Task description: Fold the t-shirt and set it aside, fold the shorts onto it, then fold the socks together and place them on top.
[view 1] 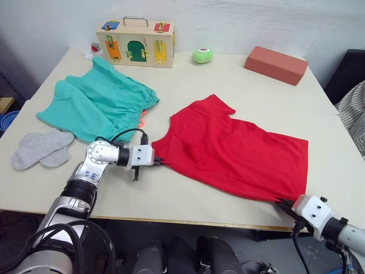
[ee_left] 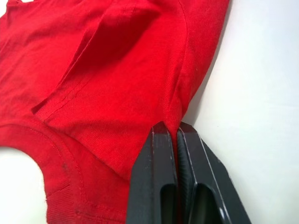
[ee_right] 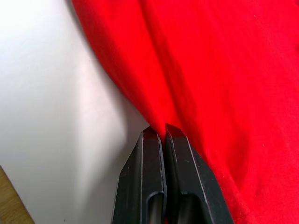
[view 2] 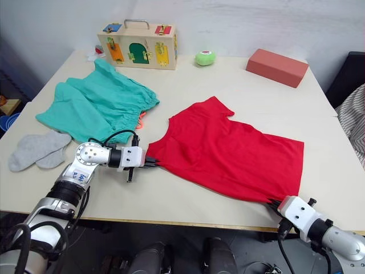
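Beside t-shirt: shorts, socks.

Left gripper pinched on red t-shirt edge, apparently near the neckline, pale table beside

Silver-and-white arms, black cables, black two-fingered tool

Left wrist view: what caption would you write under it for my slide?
Left gripper pinching the edge of the red t-shirt on the pale table.
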You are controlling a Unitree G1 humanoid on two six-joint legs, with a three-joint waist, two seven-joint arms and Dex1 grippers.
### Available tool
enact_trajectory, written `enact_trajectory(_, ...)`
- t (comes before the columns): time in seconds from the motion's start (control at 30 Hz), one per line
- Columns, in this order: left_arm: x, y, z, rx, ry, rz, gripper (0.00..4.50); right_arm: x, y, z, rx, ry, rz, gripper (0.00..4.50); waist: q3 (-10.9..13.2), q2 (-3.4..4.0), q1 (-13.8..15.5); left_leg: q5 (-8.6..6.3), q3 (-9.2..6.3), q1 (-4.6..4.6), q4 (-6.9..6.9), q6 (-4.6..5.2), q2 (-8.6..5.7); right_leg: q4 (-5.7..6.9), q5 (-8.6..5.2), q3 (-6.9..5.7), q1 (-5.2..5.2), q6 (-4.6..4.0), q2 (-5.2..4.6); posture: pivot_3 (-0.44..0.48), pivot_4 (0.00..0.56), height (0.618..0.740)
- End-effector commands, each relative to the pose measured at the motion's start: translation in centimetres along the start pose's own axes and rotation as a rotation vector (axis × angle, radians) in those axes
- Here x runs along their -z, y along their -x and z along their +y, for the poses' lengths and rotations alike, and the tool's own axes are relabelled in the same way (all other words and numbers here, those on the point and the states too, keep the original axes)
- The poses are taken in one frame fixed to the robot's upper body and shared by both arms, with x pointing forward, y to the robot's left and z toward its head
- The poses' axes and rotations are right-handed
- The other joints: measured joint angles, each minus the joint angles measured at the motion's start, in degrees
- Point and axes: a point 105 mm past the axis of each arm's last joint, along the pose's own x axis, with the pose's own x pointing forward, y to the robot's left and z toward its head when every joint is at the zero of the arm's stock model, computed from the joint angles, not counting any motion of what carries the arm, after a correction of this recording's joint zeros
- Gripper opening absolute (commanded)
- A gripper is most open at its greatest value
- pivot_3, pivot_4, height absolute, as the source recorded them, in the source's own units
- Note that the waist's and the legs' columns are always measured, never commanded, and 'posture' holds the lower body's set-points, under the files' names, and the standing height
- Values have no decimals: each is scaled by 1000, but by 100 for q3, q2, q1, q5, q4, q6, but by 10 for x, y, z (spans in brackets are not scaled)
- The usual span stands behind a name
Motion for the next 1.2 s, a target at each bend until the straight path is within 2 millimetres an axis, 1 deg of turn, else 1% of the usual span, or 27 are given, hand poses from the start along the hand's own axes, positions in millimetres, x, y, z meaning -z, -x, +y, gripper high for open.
enact_trajectory(0.03,15,12,-21,25,82,47,20,5,2,2,-41,2,16,0,0,0,-21,-1,0,-1,0,-2,1,0,-1,-1,-2,-2,1,0,150,740)
enact_trajectory(0.1,13,17,-30,17,106,41,20,1,0,1,-55,13,-4,0,0,0,-27,-3,0,-1,-2,-4,2,0,-5,-3,-2,-5,1,0,150,740)
enact_trajectory(0.13,10,22,-37,8,126,36,20,-2,-2,2,-78,28,-21,0,0,0,-63,-4,0,-1,-2,-5,2,0,-5,-4,-2,-5,1,0,150,740)
enact_trajectory(0.2,6,29,-46,-12,148,38,20,-5,-4,3,-112,41,-48,0,3,6,-119,-10,5,1,-3,-5,4,-1,-6,2,-3,-5,1,0,150,740)
enact_trajectory(0.37,-5,45,-53,-124,219,47,20,-1,-2,7,-187,60,-47,0,6,10,-105,-12,0,1,-4,-6,8,-2,-9,-1,-2,-8,1,0,150,740)
enact_trajectory(0.43,-9,49,-66,-136,237,60,20,0,-1,6,-206,67,-44,0,7,12,-113,-13,-1,0,-4,-7,11,-2,-10,-1,-3,-9,1,0,150,740)
enact_trajectory(0.57,-15,53,-88,-195,288,90,20,6,7,6,-236,51,-29,0,9,14,-95,-17,-1,-2,-10,-13,12,-6,-14,-1,-7,-15,1,0,150,740)
enact_trajectory(0.7,-21,58,-99,-294,347,104,20,10,20,11,-248,26,-12,0,9,14,-13,-21,-4,-2,-20,-16,12,-15,-18,-3,-7,-18,2,0,150,740)
enact_trajectory(0.77,-25,59,-106,-317,369,100,20,13,25,13,-246,25,9,0,9,14,33,-37,-4,-5,-21,-44,12,-16,-19,-3,-10,-19,2,0,150,740)
enact_trajectory(0.87,-28,63,-119,-329,394,105,20,18,31,16,-256,26,30,0,9,13,51,-39,-4,-6,-22,-44,12,-22,-21,-4,-9,-20,3,0,150,740)
enact_trajectory(0.97,-29,67,-130,-337,416,118,20,17,35,20,-271,21,31,0,10,13,54,-41,-4,-8,-23,-42,12,-26,-23,-4,-10,-21,3,0,150,740)
enact_trajectory(1.1,-30,69,-142,-344,439,128,20,17,39,24,-296,26,34,0,10,14,56,-45,-5,-9,-30,-40,12,-34,-34,-5,-9,-18,5,0,150,740)
enact_trajectory(1.2,-30,67,-146,-348,454,118,20,18,39,29,-325,26,35,0,10,13,54,-47,-4,-9,-32,-40,12,-37,-36,-6,-10,-19,6,0,150,740)
